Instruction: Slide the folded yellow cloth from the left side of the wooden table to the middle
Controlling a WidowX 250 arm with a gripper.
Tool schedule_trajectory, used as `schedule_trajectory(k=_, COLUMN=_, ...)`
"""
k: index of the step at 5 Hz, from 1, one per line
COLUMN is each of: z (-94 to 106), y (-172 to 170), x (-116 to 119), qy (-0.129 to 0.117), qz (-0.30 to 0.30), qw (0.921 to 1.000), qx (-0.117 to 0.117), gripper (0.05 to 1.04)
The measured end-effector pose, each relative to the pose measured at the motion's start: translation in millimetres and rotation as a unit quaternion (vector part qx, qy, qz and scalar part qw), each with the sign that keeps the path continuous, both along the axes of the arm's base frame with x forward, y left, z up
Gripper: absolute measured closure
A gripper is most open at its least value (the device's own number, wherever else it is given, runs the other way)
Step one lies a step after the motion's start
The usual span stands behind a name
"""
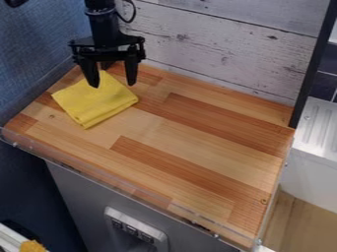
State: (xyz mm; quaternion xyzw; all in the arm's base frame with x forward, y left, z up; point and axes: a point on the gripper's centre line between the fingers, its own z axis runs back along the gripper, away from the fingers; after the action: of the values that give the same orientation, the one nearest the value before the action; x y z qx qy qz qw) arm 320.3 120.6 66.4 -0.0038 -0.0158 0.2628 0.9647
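Near the tabletop's back-left corner, the claw stands wide at the folded yellow cloth; alignment appears in hand, and gripping would require centring.

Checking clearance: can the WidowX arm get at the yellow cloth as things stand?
Looks like yes. The gripper hangs with fingers apart by the far corner of the yellow cloth, nothing visible blocking it. The cloth lies folded, fairly flat on the wooden worktop, so grip is less certain.
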Motion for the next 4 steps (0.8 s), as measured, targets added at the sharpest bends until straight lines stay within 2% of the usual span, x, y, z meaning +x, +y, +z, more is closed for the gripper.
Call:
schedule_trajectory(k=1, z=2.5, y=7, x=2, qy=-0.007, qz=0.029, qw=0.9995, qx=0.006, gripper=0.085)
schedule_trajectory(k=2, z=4.6, y=14, x=2, qy=-0.008, qz=0.05, qw=0.9987, qx=0.012, gripper=0.133)
schedule_trajectory(k=4, z=-10.4, y=22, x=-1, qy=0.009, qz=0.07, qw=0.9973, qx=0.02, gripper=0.708)
